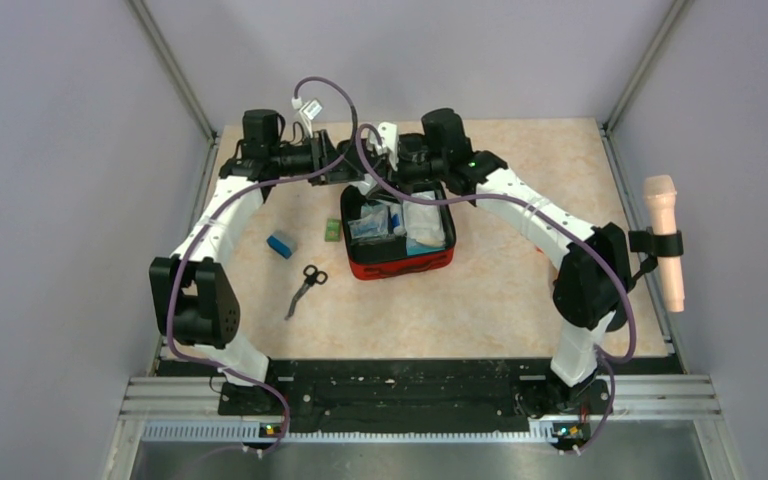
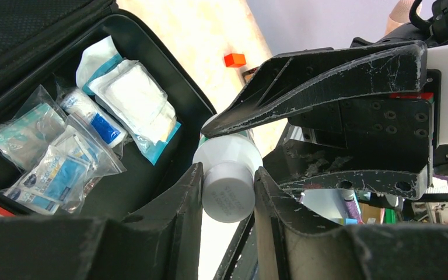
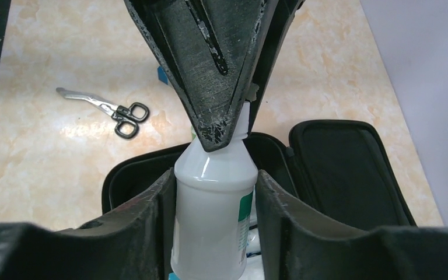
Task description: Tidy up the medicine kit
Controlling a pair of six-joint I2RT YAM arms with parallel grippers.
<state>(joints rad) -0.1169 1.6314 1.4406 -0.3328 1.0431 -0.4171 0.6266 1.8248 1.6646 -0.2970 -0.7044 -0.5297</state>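
Note:
The medicine kit [image 1: 401, 267] lies open at the table's middle, red outside with black lining, holding gauze packs [image 2: 137, 102] and clear sachets [image 2: 52, 169]. Both grippers meet above its far edge on one white bottle. My left gripper [image 2: 227, 192] is shut on the bottle's white cap [image 2: 228, 195]. My right gripper [image 3: 214, 221] is shut on the white bottle's body [image 3: 210, 216], which carries a green label. In the right wrist view the left gripper's fingers [image 3: 210, 76] come down onto the bottle's top. The kit's rim [image 3: 129, 174] and black lid [image 3: 350, 169] lie below.
Black-handled scissors [image 1: 305, 287] lie left of the kit, with a small blue box [image 1: 280, 244] and a small green packet [image 1: 333, 231] nearby. A small orange-red block [image 2: 234, 59] sits on the table beyond the kit. A beige handle [image 1: 663, 240] is clipped at the right wall.

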